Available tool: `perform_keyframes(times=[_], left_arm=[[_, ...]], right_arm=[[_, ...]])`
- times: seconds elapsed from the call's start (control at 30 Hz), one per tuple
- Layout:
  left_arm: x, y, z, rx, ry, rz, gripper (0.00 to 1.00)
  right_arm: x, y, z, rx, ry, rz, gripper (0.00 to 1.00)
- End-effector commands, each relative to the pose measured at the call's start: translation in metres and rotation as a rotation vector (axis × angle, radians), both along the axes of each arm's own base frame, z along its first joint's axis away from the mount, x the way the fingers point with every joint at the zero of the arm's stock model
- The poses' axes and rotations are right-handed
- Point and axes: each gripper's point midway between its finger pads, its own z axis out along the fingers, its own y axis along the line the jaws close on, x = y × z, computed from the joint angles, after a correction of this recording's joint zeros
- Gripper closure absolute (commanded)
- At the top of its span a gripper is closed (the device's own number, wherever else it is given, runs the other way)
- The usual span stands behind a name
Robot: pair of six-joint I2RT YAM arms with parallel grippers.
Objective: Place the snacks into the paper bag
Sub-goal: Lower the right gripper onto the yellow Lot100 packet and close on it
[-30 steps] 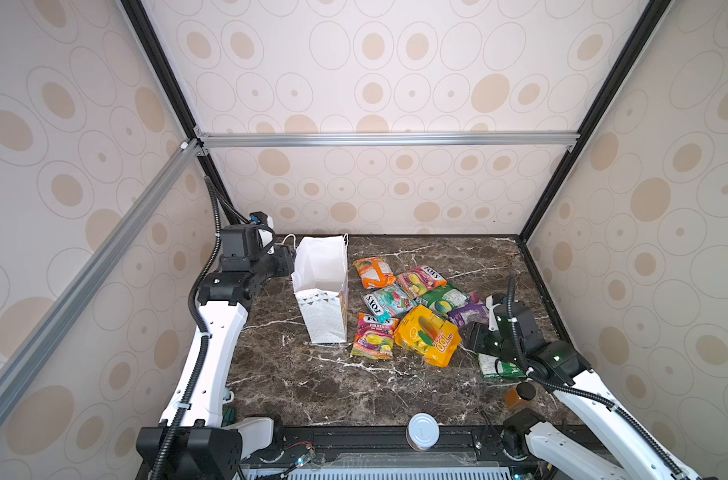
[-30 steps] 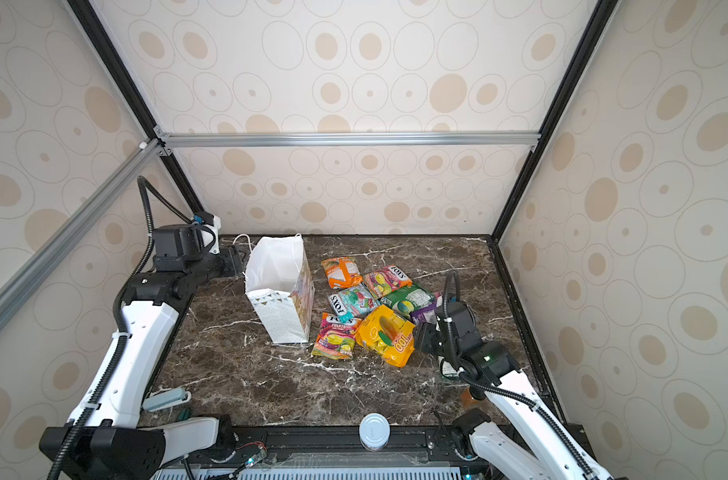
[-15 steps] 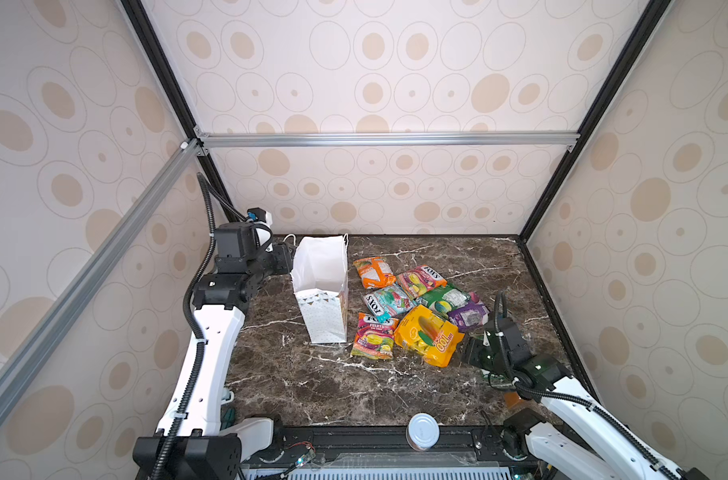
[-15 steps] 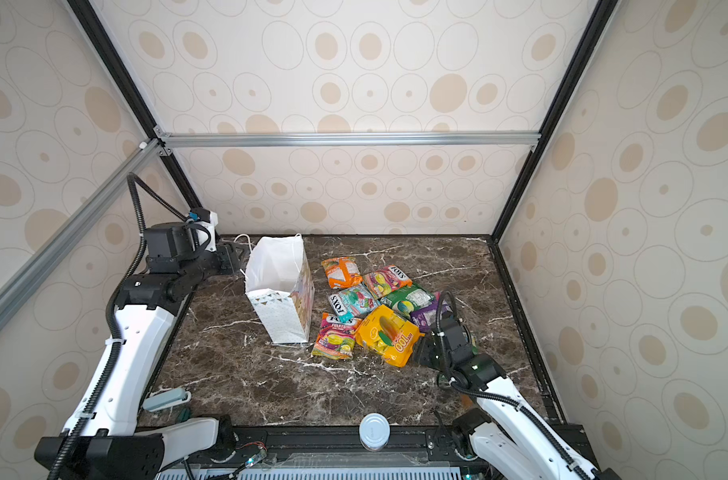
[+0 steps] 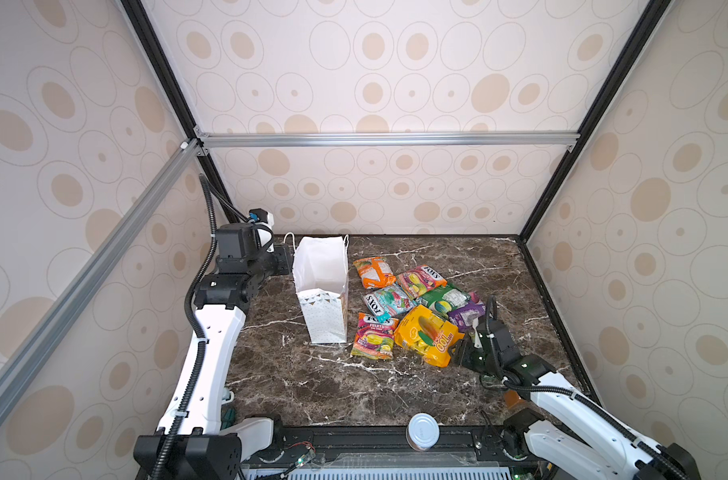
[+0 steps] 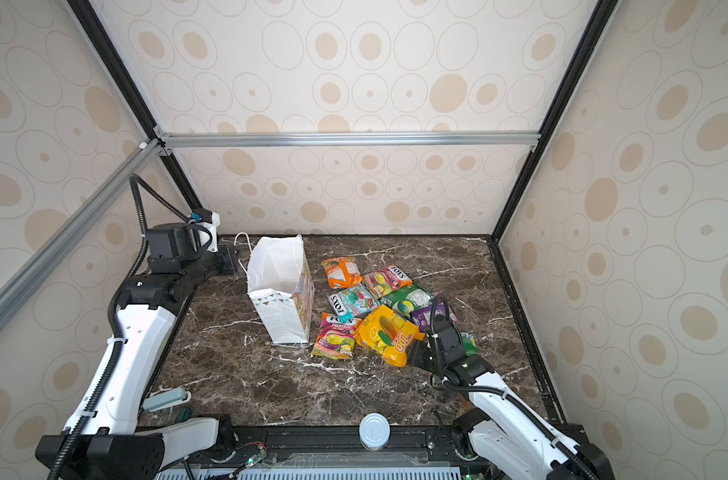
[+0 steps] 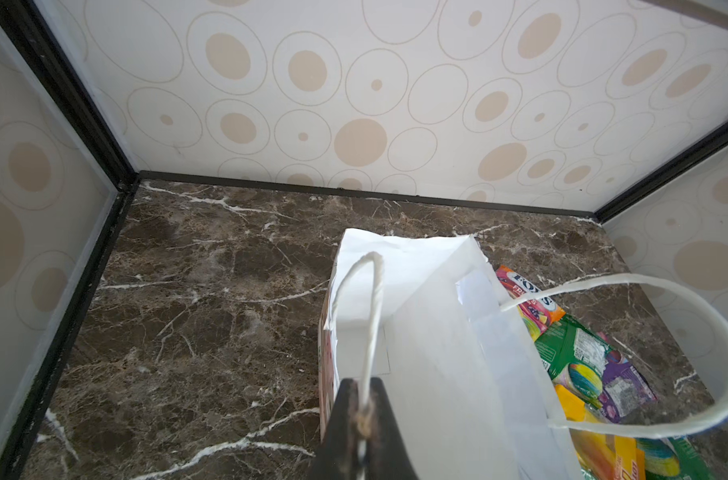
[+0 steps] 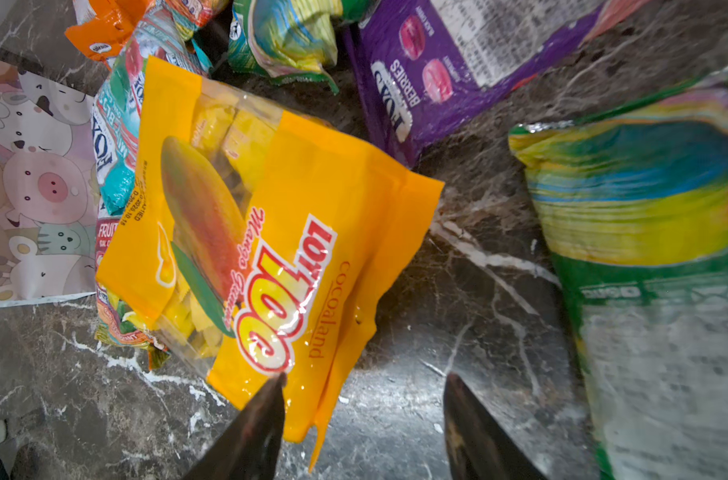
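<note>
Matte white paper bag (image 5: 327, 320) stands upright, mouth up; left gripper (image 7: 364, 419) clenched on its twisted cord handle (image 7: 372, 316). Glossy yellow packet (image 8: 270, 232) lies flat, one crinkled corner between the spread right gripper (image 8: 365, 384).

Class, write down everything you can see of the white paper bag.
The paper bag stands upright and open-mouthed on the marble table, left of the snacks. It is white paper, with a triangle band below the rim, fine dots beneath and cartoon animals on one side panel. The left pincer is shut on one white cord handle; a second loops free.
</note>
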Motion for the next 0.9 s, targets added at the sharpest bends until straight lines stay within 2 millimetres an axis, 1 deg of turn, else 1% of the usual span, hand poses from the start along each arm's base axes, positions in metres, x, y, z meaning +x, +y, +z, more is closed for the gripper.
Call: perform_keyframes(times=[0.0, 0.17, 0.33, 0.67, 0.87], left_arm=[[-0.001, 0.000, 0.010, -0.005, -0.036, -0.007, 0.96], [0.000, 0.001, 0.007, 0.004, -0.031, -0.003, 0.98], [0.000, 0.003, 0.006, 0.015, -0.031, 0.003, 0.98], [-0.002, 0.002, 0.009, 0.006, -0.038, 0.002, 0.98], [-0.002, 0.001, 0.010, 0.002, -0.038, -0.001, 0.98]], right_arm=[[0.008, 0.009, 0.002, 0.040, -0.024, 0.018, 0.39], [0.007, 0.016, -0.007, 0.058, 0.011, 0.039, 0.43], [0.003, 0.016, -0.013, 0.068, 0.026, 0.035, 0.48], [-0.004, 0.014, -0.021, 0.077, 0.041, 0.029, 0.51], [-0.002, 0.018, -0.019, 0.095, 0.027, 0.040, 0.52]])
